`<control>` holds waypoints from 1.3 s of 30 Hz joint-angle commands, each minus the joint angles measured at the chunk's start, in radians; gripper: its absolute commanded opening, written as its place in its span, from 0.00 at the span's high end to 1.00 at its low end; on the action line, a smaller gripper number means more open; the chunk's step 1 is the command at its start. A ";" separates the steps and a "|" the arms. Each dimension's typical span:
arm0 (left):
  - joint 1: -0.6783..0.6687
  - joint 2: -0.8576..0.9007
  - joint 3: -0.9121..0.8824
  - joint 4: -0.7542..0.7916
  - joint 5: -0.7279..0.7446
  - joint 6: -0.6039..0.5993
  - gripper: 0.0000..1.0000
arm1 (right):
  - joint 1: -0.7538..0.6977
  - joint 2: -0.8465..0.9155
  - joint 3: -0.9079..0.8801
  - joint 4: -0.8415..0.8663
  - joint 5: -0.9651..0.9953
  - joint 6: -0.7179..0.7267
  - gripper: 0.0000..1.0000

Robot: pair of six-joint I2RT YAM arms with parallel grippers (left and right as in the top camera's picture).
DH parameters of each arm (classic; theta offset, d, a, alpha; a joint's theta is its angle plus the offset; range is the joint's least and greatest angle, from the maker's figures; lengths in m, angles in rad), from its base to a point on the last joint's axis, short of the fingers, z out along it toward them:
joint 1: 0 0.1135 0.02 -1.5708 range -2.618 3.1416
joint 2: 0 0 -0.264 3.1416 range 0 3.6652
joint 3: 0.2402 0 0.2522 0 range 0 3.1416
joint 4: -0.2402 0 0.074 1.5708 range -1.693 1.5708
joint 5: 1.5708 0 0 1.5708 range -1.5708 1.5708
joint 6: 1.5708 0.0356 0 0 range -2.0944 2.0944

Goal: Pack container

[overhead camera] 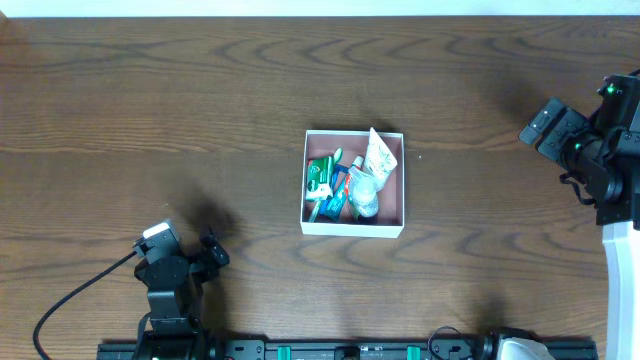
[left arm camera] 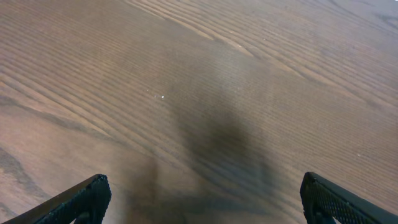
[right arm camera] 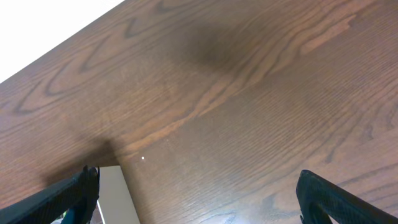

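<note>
The container [overhead camera: 392, 222], a square shallow white-walled box with a pink-brown inside, sits at the table's middle. It holds several toiletries: a white tube [overhead camera: 379, 154], a green packet [overhead camera: 319, 177], a clear bottle [overhead camera: 364, 190] and a blue item [overhead camera: 334, 205]. One white wall of it shows at the bottom left of the right wrist view [right arm camera: 115, 196]. My left gripper [left arm camera: 202, 199] is open and empty over bare wood at the front left. My right gripper [right arm camera: 199, 196] is open and empty, raised at the far right, away from the box.
The dark wood table [overhead camera: 150, 120] runs to a white edge along the back. The left arm's base [overhead camera: 170, 290] and cable stand at the front left. A rail [overhead camera: 350, 350] runs along the front edge. The right arm [overhead camera: 610, 160] stands at the right edge.
</note>
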 commanded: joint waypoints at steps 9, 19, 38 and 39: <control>0.006 -0.008 -0.019 -0.002 -0.002 -0.004 0.02 | -0.005 -0.003 0.003 -0.002 0.000 0.011 0.01; 0.006 -0.008 -0.019 -0.002 -0.002 -0.004 0.02 | -0.005 -0.003 0.003 -0.002 0.000 0.011 0.01; 0.006 -0.008 -0.019 -0.002 -0.002 -0.004 0.02 | -0.004 -0.162 -0.075 -0.036 0.068 -0.093 0.01; 0.006 -0.008 -0.019 -0.002 -0.002 -0.004 0.02 | -0.005 -0.186 -0.099 -0.026 0.068 -0.094 0.01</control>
